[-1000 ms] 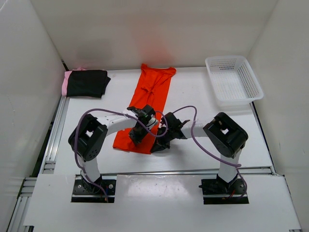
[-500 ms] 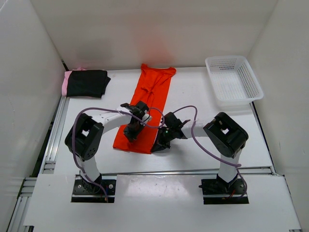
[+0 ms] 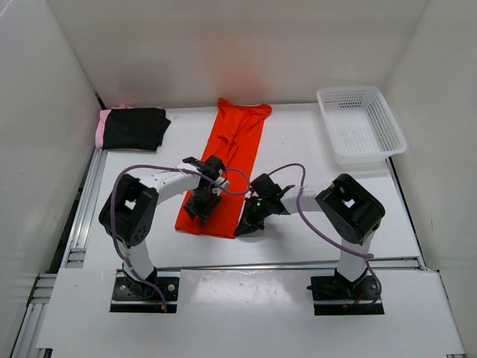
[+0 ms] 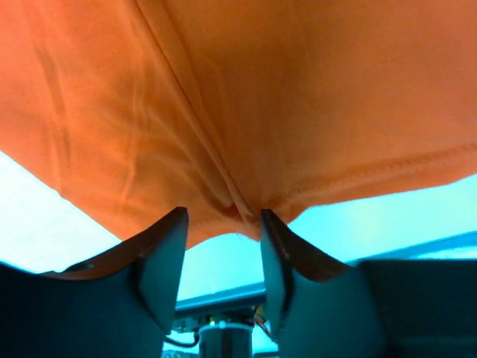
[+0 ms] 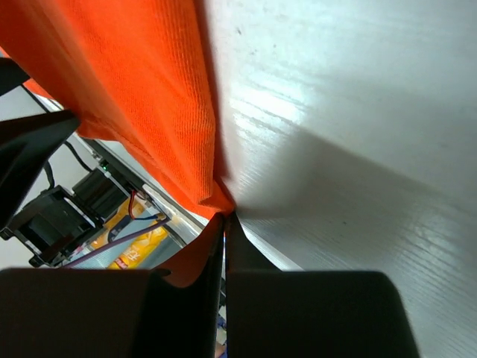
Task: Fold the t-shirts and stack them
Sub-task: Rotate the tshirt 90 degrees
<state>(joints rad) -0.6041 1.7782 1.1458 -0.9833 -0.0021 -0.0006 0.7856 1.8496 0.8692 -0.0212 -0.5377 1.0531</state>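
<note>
The orange-red t-shirt (image 3: 240, 140) lies as a long narrow strip down the middle of the table. My left gripper (image 3: 199, 210) is open over its near left part; in the left wrist view the fingertips (image 4: 176, 224) stand apart at the shirt's (image 4: 261, 97) bunched hem, with my gripper (image 4: 222, 225) not closed on it. My right gripper (image 3: 243, 228) is shut on the shirt's near right corner (image 5: 212, 200), pinched at the tips (image 5: 223, 218). The black t-shirt (image 3: 136, 127) lies folded at the far left on the pink one (image 3: 99, 128).
A white mesh basket (image 3: 387, 119) stands at the far right of the table. White walls enclose the table on three sides. A metal rail (image 3: 82, 224) runs along the left edge. Purple cables loop over both arms.
My left gripper has moved slightly left, still over the shirt's near left part. My right gripper has stayed at the near right corner.
</note>
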